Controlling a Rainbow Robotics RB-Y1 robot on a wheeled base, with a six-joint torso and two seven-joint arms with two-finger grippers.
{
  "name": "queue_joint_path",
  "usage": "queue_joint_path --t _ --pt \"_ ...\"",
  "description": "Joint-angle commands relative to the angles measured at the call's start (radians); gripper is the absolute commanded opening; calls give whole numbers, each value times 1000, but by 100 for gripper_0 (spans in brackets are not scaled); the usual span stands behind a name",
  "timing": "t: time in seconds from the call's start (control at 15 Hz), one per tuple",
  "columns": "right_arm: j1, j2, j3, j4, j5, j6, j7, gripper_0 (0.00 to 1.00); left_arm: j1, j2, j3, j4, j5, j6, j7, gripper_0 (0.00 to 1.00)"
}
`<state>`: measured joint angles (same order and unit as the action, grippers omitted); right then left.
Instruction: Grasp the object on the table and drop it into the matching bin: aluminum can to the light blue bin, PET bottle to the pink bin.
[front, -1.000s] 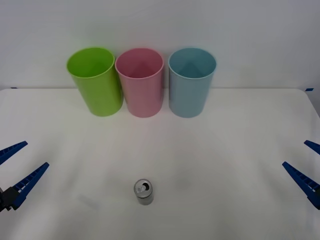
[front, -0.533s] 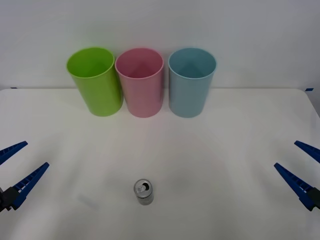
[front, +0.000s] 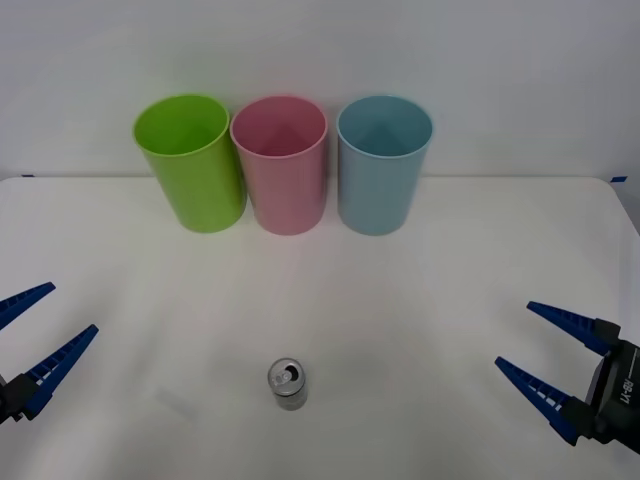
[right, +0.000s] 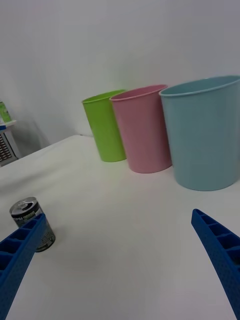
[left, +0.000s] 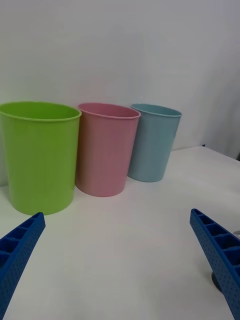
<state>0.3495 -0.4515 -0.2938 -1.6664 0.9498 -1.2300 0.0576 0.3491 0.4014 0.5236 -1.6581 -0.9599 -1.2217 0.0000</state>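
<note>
Aluminum can (front: 287, 384) upright on the white worktop (front: 420, 290), near the front edge and slightly left of centre, pull-tab top facing up, touching nothing. Well behind it, along the far edge: lime green bin (front: 190, 162) on the left, pink bin (front: 280, 164) in the middle, light blue bin (front: 383, 164) on the right, all upright with open rims, green and pink just beside each other, light blue a little apart from the pink. Right gripper (front: 548, 358) well above the worktop at the right side, blue ribbed fingers (front: 535, 392) spread wide apart, holding nothing, pointed inward toward the can but well apart from it. In the right wrist view, can (right: 34, 224) just behind one spread finger, with the three bins lined up beyond. Left gripper (front: 32, 332) at the far left edge, fingers likewise spread wide and empty, well apart from the can.
</note>
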Motion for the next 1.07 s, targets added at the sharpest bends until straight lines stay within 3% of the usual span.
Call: queue_joint_path --t 0.07,0.33,0.73,1.07 --pt "-6 -7 62 0 29 0 24 100 0 0 0 0 0 0 0 100" --pt "-43 -9 171 11 69 3 77 100 0 0 0 0 0 0 0 100" --pt "-199 -9 352 215 72 -3 304 100 0 0 0 0 0 0 0 100" --pt "-271 -7 510 286 73 52 352 100 0 0 0 0 0 0 0 100"
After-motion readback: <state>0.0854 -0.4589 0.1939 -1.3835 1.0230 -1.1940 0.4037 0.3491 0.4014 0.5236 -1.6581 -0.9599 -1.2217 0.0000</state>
